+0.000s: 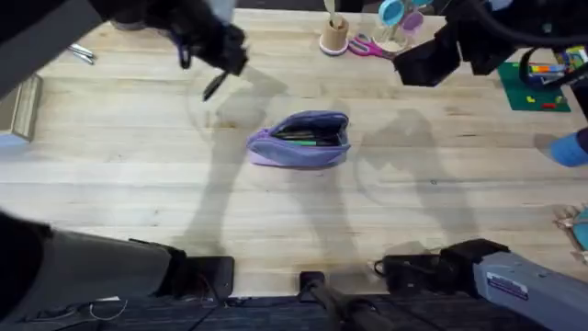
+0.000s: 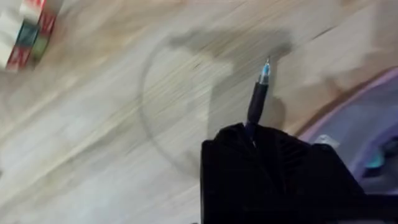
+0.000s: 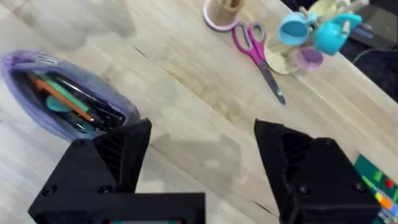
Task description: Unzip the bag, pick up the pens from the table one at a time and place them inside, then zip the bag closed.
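Overhead: left claw (image 1: 223, 75), upper left, clamps the black pen (image 1: 215, 85); right claw (image 1: 428, 62) gapes empty. Bag (image 1: 300, 140) sits unzipped mid-desk (image 1: 138, 175) — drop it tip-first along the opening.

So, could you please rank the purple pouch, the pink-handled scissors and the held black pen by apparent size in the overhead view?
1. Purple pouch, clearly largest.
2. Pink-handled scissors.
3. Black pen; it is lifted nearer the camera, so its rank against the scissors is unsure.

The bag (image 1: 299, 140) is lilac-purple, with green and orange showing inside it. Beyond the bag, the scissors (image 3: 256, 51) have pink handles. The table (image 1: 129, 175) is pale wood with plank seams. The pen (image 2: 257, 99) is black with a bluish tip.
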Controlling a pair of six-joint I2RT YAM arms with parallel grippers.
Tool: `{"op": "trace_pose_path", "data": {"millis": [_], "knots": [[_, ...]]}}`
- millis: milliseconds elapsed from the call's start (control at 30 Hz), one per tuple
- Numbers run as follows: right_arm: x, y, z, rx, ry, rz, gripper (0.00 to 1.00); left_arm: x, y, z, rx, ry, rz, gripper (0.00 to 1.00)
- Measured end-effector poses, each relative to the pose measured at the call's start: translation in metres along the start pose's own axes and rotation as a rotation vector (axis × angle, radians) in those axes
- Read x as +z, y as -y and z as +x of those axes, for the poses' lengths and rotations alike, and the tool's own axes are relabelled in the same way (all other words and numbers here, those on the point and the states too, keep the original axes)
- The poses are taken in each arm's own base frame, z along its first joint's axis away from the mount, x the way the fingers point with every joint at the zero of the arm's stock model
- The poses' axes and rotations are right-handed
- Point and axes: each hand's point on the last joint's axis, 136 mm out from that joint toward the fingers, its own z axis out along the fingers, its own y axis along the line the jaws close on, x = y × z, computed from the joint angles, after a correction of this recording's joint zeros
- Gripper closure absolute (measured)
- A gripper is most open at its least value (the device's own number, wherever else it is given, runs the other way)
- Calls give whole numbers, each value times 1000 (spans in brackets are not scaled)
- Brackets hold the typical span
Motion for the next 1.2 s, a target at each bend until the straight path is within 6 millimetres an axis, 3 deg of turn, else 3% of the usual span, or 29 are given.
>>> {"op": "trace_pose_path", "data": {"millis": [233, 467, 500, 533, 800, 1033, 1200], "knots": [[-2, 20, 11, 53, -21, 43, 6, -20, 78, -39, 151, 156, 170, 957], [-3, 29, 15, 77, -29, 66, 5, -37, 139, -54, 252, 257, 413, 957], [-3, 29, 15, 77, -29, 65, 5, -45, 159, -54, 321, 286, 499, 957], [-3, 29, 15, 77, -29, 65, 5, -47, 165, -53, 347, 295, 525, 957], [-3, 29, 15, 77, -29, 65, 5, -65, 198, -38, 504, 326, 696, 957], [-3, 29, 15, 77, -29, 65, 6, -71, 206, -23, 505, 288, 777, 957], [-3, 29, 15, 77, -29, 65, 6, -72, 207, -23, 508, 291, 786, 957]]}}
